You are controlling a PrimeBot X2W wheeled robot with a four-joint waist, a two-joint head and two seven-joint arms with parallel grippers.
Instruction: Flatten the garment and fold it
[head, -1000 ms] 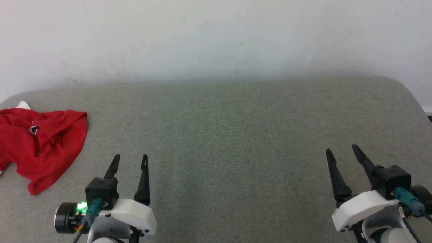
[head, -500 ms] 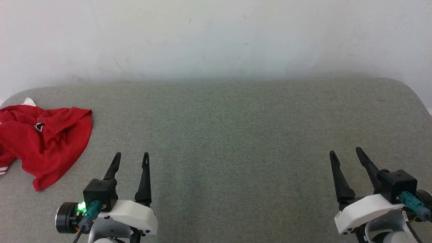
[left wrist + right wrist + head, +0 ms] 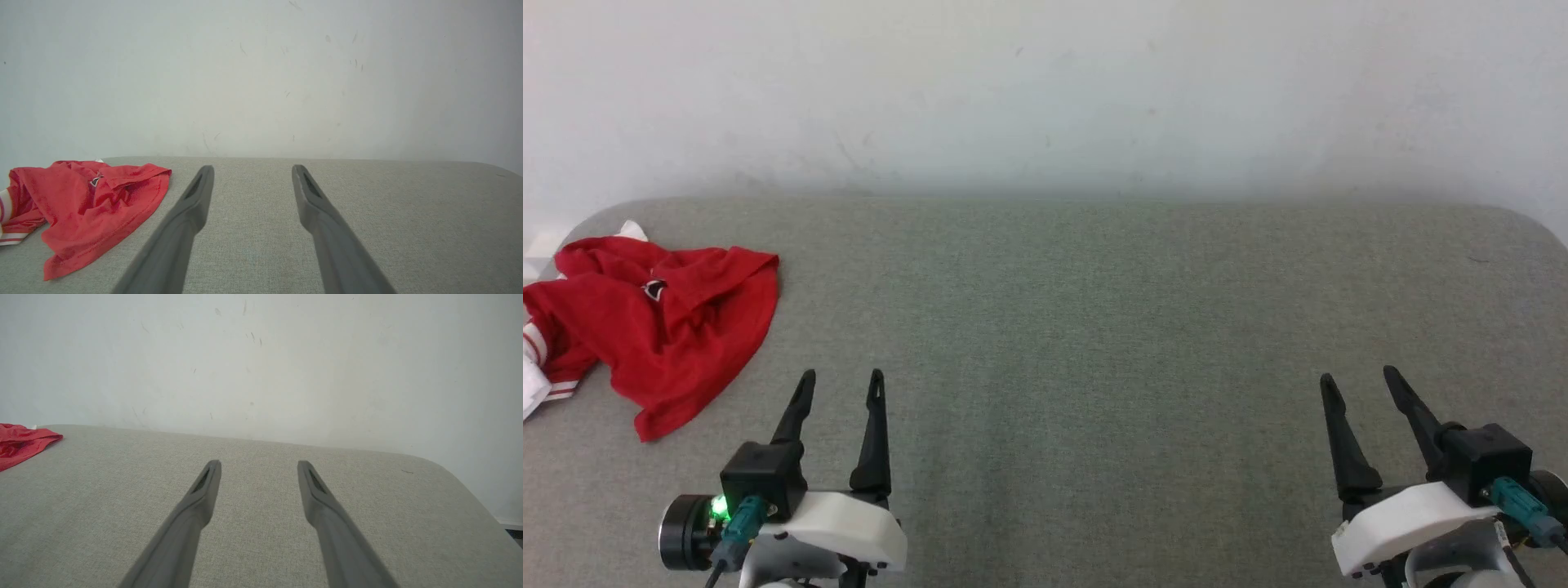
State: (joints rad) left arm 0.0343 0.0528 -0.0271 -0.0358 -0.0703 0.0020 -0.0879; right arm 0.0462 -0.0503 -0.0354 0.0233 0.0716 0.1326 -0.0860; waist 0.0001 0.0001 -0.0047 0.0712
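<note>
The red jersey T-shirt (image 3: 662, 327) is lying crumpled at the far-left end of the grey surface (image 3: 1094, 310), ahead and left of the left gripper (image 3: 841, 376), which is the nearer one. That and the right gripper (image 3: 1358, 374) are both gaping wide, holding nothing.

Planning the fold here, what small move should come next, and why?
Probably reach the left end effector leftward to the shirt: it lies crumpled and untouched at the left of the grey surface, and that end effector is open, empty and nearer.
</note>
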